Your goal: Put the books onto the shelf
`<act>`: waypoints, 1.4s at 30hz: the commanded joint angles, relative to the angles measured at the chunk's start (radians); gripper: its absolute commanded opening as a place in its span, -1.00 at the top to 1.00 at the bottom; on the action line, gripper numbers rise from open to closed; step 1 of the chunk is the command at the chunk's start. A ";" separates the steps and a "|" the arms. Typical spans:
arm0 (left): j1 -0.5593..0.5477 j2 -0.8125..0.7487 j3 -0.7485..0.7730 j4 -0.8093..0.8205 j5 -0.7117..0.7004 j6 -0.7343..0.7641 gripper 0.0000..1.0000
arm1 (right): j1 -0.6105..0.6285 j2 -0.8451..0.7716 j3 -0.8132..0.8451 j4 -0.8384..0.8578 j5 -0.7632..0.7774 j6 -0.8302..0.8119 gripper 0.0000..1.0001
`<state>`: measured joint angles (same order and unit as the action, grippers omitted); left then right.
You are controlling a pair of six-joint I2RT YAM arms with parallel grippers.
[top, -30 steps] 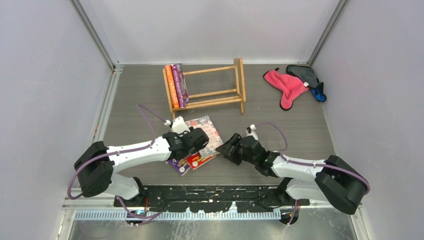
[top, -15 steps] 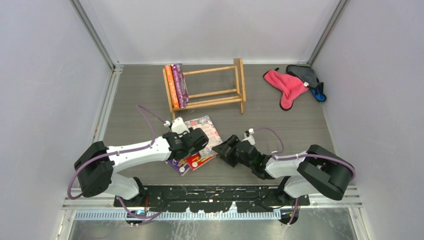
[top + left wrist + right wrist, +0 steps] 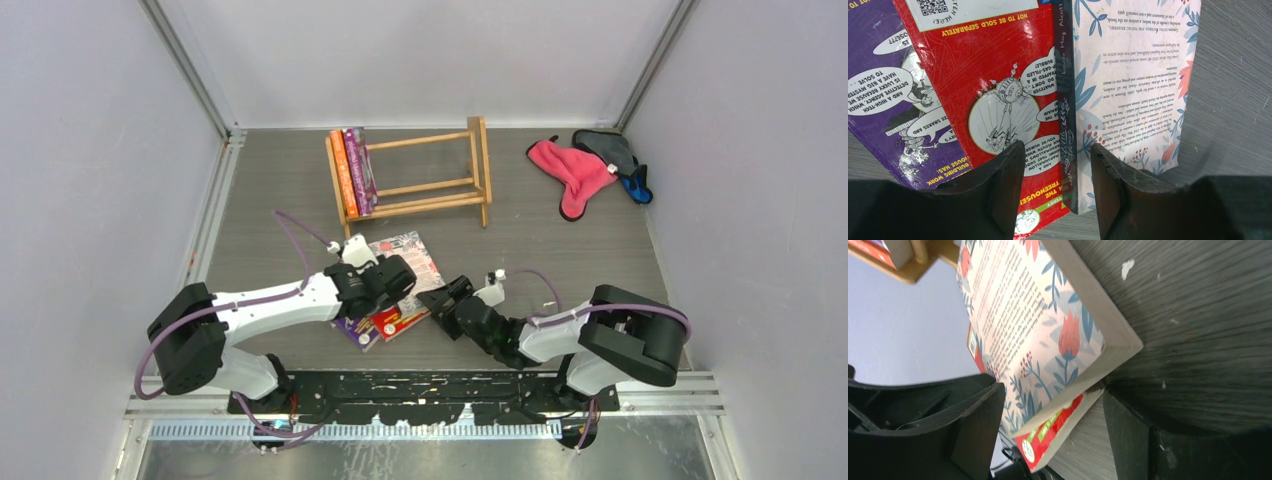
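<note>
Three books lie stacked on the table: a pale floral one [image 3: 410, 253] on top, a red one [image 3: 401, 320] under it and a purple one [image 3: 356, 332] lowest. My left gripper [image 3: 392, 284] hovers over the stack, open; in the left wrist view its jaws [image 3: 1058, 172] straddle the dark spine of the floral book [image 3: 1133, 75], beside the red book [image 3: 993, 75]. My right gripper [image 3: 438, 300] is open at the stack's right corner, with the corners of the floral [image 3: 1028, 315] and red [image 3: 1053, 435] books between its jaws. The wooden shelf [image 3: 430, 185] holds two upright books [image 3: 352, 172] at its left end.
A pink cloth [image 3: 572, 172] and a grey cloth [image 3: 605, 150] with a blue item [image 3: 640, 188] lie at the back right. Grey walls enclose the table on three sides. The shelf's right part holds nothing.
My right gripper has slid left along the table to the books' corner and opened wider. The left arm and the books have not moved.
</note>
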<state>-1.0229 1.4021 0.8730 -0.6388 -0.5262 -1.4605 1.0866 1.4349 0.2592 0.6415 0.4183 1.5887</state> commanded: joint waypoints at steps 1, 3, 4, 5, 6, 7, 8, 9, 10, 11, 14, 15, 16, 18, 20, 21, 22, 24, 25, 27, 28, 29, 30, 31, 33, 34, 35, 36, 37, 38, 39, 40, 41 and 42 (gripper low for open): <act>0.011 -0.029 -0.015 -0.048 0.020 0.011 -0.03 | 0.002 0.035 -0.018 -0.026 0.172 0.044 -0.53; 0.016 -0.038 -0.022 -0.051 0.023 0.016 -0.03 | 0.001 0.036 -0.024 -0.032 0.190 0.050 -0.52; 0.018 -0.043 -0.027 -0.050 0.026 0.017 -0.03 | 0.001 0.038 -0.023 -0.032 0.195 0.048 -0.52; 0.019 -0.046 -0.030 -0.051 0.027 0.018 -0.03 | 0.001 0.044 -0.022 -0.030 0.197 0.043 -0.52; 0.022 -0.048 -0.034 -0.053 0.029 0.020 -0.03 | 0.002 0.054 -0.019 -0.025 0.198 0.037 -0.52; 0.023 -0.050 -0.036 -0.053 0.031 0.022 -0.03 | 0.001 0.064 -0.016 -0.018 0.200 0.035 -0.52; 0.026 -0.051 -0.038 -0.054 0.033 0.024 -0.03 | 0.001 0.075 -0.013 -0.012 0.202 0.036 -0.52; 0.027 -0.053 -0.040 -0.054 0.036 0.027 -0.03 | 0.000 0.088 -0.009 -0.003 0.203 0.036 -0.52; 0.029 -0.054 -0.040 -0.056 0.038 0.029 -0.03 | 0.000 0.101 -0.007 0.006 0.204 0.036 -0.52; 0.029 -0.055 -0.040 -0.056 0.040 0.032 -0.03 | 0.002 0.117 -0.004 0.017 0.206 0.036 -0.52; 0.031 -0.059 -0.043 -0.060 0.044 0.037 -0.03 | 0.001 0.165 0.000 0.070 0.209 0.036 -0.50; 0.032 -0.060 -0.045 -0.061 0.046 0.039 -0.03 | 0.002 0.184 0.002 0.087 0.213 0.036 -0.49; 0.032 -0.062 -0.046 -0.063 0.047 0.039 -0.03 | 0.001 0.197 0.002 0.107 0.217 0.036 -0.48; 0.034 -0.063 -0.048 -0.065 0.050 0.043 -0.03 | 0.001 0.224 -0.004 0.154 0.226 0.037 -0.45; 0.034 -0.065 -0.049 -0.070 0.052 0.045 -0.04 | 0.002 0.250 -0.007 0.194 0.232 0.037 -0.41; 0.034 -0.066 -0.050 -0.072 0.051 0.045 -0.04 | 0.002 0.262 -0.008 0.216 0.231 0.034 -0.39; 0.034 -0.069 -0.051 -0.072 0.050 0.045 -0.03 | 0.002 0.275 -0.009 0.236 0.228 0.034 -0.37; 0.034 -0.073 -0.052 -0.072 0.048 0.045 -0.03 | 0.002 0.303 -0.015 0.284 0.224 0.033 -0.29; 0.034 -0.075 -0.052 -0.072 0.046 0.044 -0.03 | 0.002 0.317 -0.018 0.309 0.222 0.034 -0.24; 0.034 -0.077 -0.047 -0.074 0.043 0.045 -0.03 | 0.001 0.341 -0.033 0.360 0.219 0.037 -0.09; 0.034 -0.077 -0.045 -0.076 0.040 0.045 -0.04 | 0.001 0.351 -0.040 0.388 0.217 0.039 0.00; 0.034 -0.079 -0.043 -0.078 0.037 0.045 -0.03 | 0.002 0.360 -0.048 0.412 0.215 0.040 0.09; 0.034 -0.079 -0.042 -0.079 0.034 0.043 -0.03 | 0.002 0.365 -0.056 0.433 0.212 0.043 0.18; 0.034 -0.080 -0.039 -0.080 0.030 0.041 -0.03 | 0.002 0.367 -0.063 0.448 0.210 0.046 0.25; 0.034 -0.082 -0.036 -0.082 0.026 0.038 -0.04 | 0.002 0.364 -0.075 0.469 0.203 0.045 0.40; 0.034 -0.083 -0.033 -0.082 0.024 0.034 -0.03 | 0.002 0.352 -0.083 0.472 0.199 0.041 0.47; 0.034 -0.082 -0.030 -0.085 0.022 0.031 -0.03 | 0.002 0.339 -0.087 0.469 0.197 0.037 0.54; 0.034 -0.082 -0.026 -0.088 0.020 0.028 -0.03 | 0.002 0.323 -0.091 0.463 0.194 0.034 0.59; 0.034 -0.082 -0.022 -0.091 0.016 0.022 -0.03 | 0.002 0.303 -0.095 0.451 0.190 0.031 0.64; 0.034 -0.082 -0.018 -0.093 0.011 0.017 -0.04 | 0.002 0.280 -0.098 0.432 0.187 0.026 0.72; 0.034 -0.081 -0.015 -0.092 0.006 0.012 -0.05 | 0.002 0.252 -0.099 0.396 0.184 0.021 0.77; 0.034 -0.082 -0.012 -0.091 0.000 0.002 -0.05 | 0.002 0.220 -0.100 0.368 0.180 0.016 0.81; 0.034 -0.082 -0.010 -0.086 -0.005 -0.008 -0.06 | 0.002 0.187 -0.100 0.332 0.177 0.011 0.85; 0.034 -0.082 -0.010 -0.075 -0.010 -0.016 -0.07 | 0.002 0.146 -0.099 0.299 0.174 0.011 0.90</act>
<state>-0.9928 1.3411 0.8379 -0.6788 -0.4919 -1.4414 1.0843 1.6958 0.1787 1.1011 0.6140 1.6527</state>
